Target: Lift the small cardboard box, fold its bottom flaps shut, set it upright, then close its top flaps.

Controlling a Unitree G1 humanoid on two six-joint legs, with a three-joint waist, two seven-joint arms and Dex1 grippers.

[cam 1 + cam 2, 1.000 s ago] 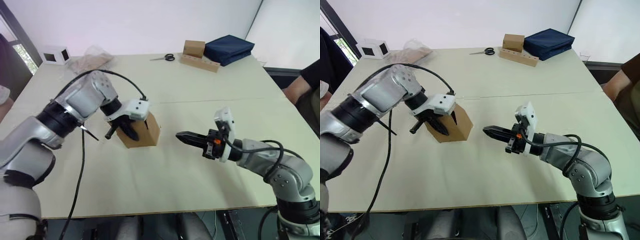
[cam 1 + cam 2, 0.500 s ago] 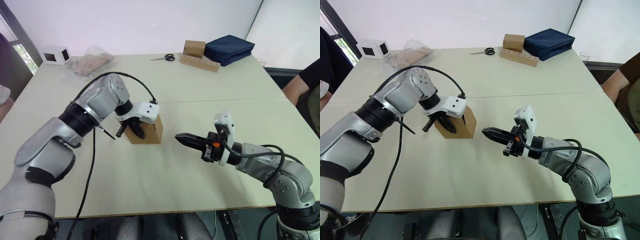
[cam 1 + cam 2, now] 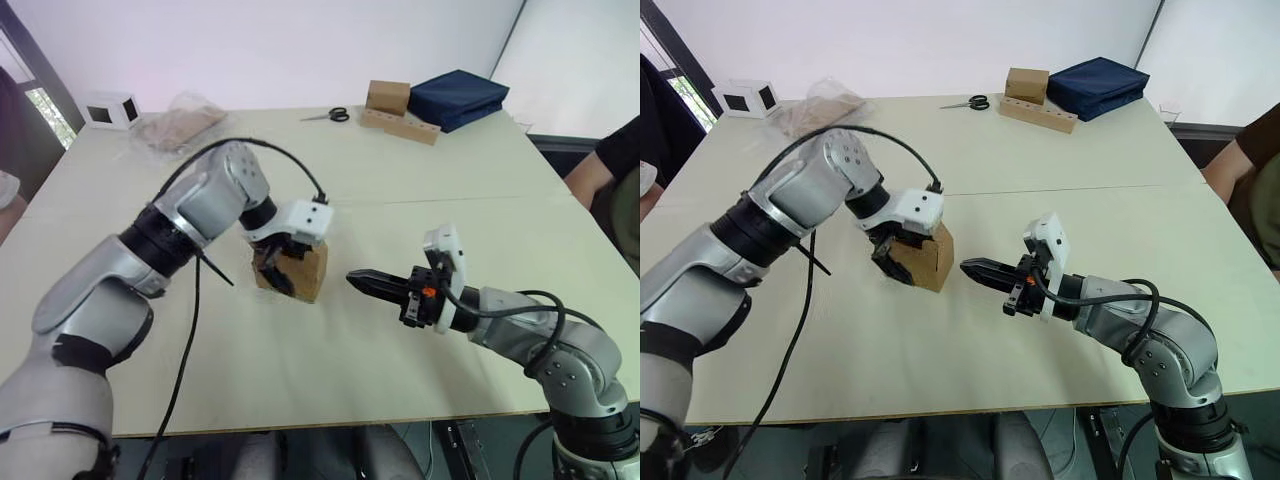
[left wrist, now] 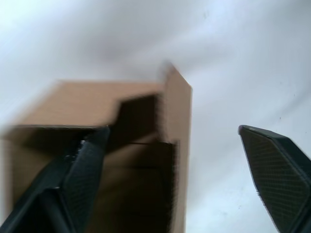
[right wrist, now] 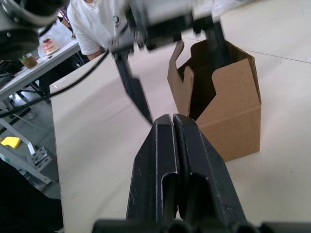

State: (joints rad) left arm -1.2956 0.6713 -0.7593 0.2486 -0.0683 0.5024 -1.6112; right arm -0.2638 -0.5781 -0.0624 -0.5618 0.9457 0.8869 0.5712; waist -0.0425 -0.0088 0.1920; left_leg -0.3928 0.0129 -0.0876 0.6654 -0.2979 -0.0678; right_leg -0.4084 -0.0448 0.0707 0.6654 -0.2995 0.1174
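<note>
My right gripper (image 3: 973,268) hangs pinched shut just short of the plain brown corrugated cardboard box (image 3: 925,258), mid-table. Left gripper (image 3: 898,262) fingers wide, one inside the open box. I'd clamp that wall before lifting.

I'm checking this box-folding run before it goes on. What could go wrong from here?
The left gripper is open, with one finger inside the box and one outside, so the box may slip or tip when lifted. The flaps stand loose and could catch on that finger. The right gripper is shut, pointing at the box, and could shove it.
</note>
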